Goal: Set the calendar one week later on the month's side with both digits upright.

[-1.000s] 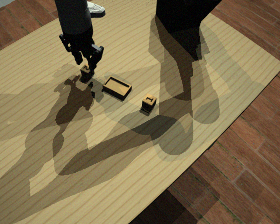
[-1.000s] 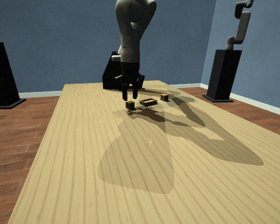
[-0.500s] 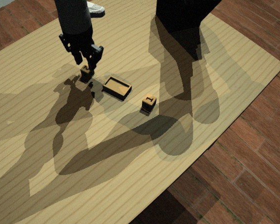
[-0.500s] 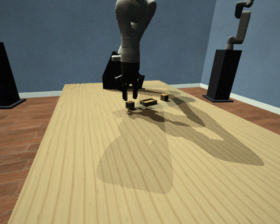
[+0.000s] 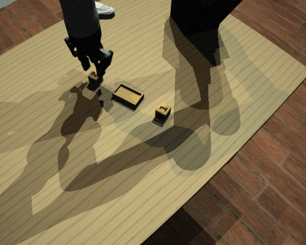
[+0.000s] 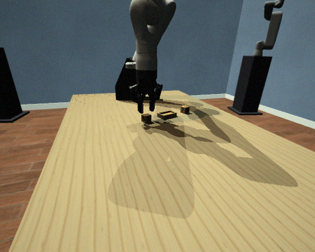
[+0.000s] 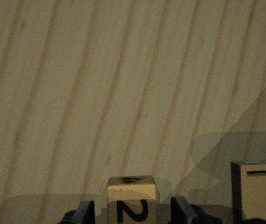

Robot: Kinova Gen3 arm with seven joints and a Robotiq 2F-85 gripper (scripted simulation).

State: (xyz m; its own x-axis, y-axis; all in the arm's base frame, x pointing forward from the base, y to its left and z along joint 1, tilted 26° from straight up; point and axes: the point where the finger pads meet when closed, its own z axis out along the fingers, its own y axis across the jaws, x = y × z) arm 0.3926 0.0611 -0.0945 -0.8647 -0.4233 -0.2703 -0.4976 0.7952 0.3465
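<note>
Black and two-fingered, our gripper (image 5: 93, 71) (image 6: 146, 111) (image 7: 133, 212) hangs in the top view by a small wooden cube marked 2 (image 5: 94, 79) (image 6: 146, 118) (image 7: 132, 210); the shallow rectangular wooden tray (image 5: 128, 96) (image 6: 167, 117) (image 7: 258, 196) lies between it and a small wooden cube marked 1 (image 5: 163, 112) (image 6: 185, 109). In the exterior view, we see our fingertips just above the nearer cube, parted and grasping nothing. Through the wrist camera we find the 2 between the fingers in view, the tray off to one side.

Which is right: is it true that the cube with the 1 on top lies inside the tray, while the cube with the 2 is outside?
Not inside: the cube with the 1 stands on the table beside the tray, as the top view shows.
</note>
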